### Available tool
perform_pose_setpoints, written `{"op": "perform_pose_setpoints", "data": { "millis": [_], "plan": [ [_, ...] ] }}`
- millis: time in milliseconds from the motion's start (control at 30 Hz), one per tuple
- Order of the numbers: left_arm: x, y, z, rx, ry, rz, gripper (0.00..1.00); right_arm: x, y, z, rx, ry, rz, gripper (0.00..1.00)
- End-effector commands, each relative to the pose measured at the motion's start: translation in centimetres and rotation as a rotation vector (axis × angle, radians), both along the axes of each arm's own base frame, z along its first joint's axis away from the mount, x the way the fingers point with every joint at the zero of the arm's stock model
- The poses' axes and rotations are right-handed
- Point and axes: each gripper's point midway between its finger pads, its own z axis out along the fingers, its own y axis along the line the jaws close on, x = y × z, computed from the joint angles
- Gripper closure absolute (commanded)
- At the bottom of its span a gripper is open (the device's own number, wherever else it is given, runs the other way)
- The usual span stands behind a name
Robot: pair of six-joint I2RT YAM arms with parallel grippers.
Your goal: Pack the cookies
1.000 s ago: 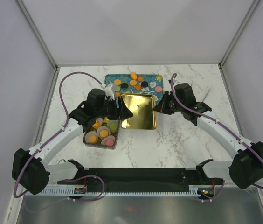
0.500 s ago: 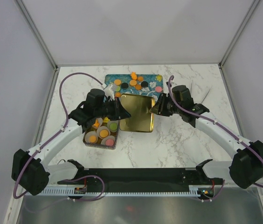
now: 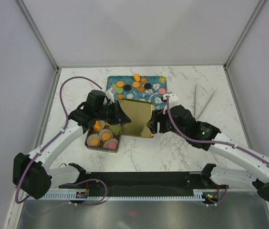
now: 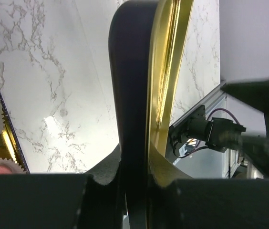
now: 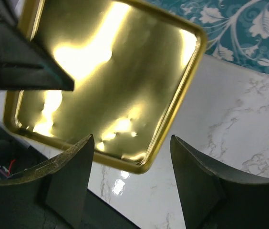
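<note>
Marble table [image 3: 172,148], white-walled: at 8 o'clock of centre a tin [image 3: 90,145] of paper cups [image 3: 111,145] holds some cookies [image 3: 107,136], with the rest lying on the tray [image 3: 111,81] at 12 o'clock. Left gripper [image 3: 120,114] is pinching the 9 o'clock rim of the gold lid [image 3: 137,117], which has shifted left toward the tin. Right gripper [image 3: 157,122], clamped on the 3 o'clock rim a second ago, now stands spread beside it, so the lid rides on one arm, and packing looks unfinished.
</note>
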Motion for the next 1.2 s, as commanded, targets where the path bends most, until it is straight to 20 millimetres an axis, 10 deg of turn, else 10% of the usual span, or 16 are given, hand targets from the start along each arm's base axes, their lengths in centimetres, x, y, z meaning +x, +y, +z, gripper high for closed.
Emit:
{"op": "perform_pose_setpoints", "data": {
  "millis": [0,133,467,1167],
  "plan": [
    [-0.3,-0.3,1.5,-0.074,0.090,-0.009,0.98,-1.0,0.1,0.7,-0.178,-0.126,-0.034,0.27],
    [-0.2,0.4,1.0,-0.076,0.156,0.011,0.98,-5.2,3.8,0.3,-0.348,-0.258,0.082,0.25],
    [-0.6,0.7,0.5,-0.124,0.283,-0.004,0.98,-8.1,6.7,-0.7,-0.655,-0.522,0.192,0.16],
    [-1.4,0.6,1.3,-0.148,0.305,-0.019,0.98,-5.6,8.8,-0.6,-1.044,-0.844,0.129,0.17]
  ]
}}
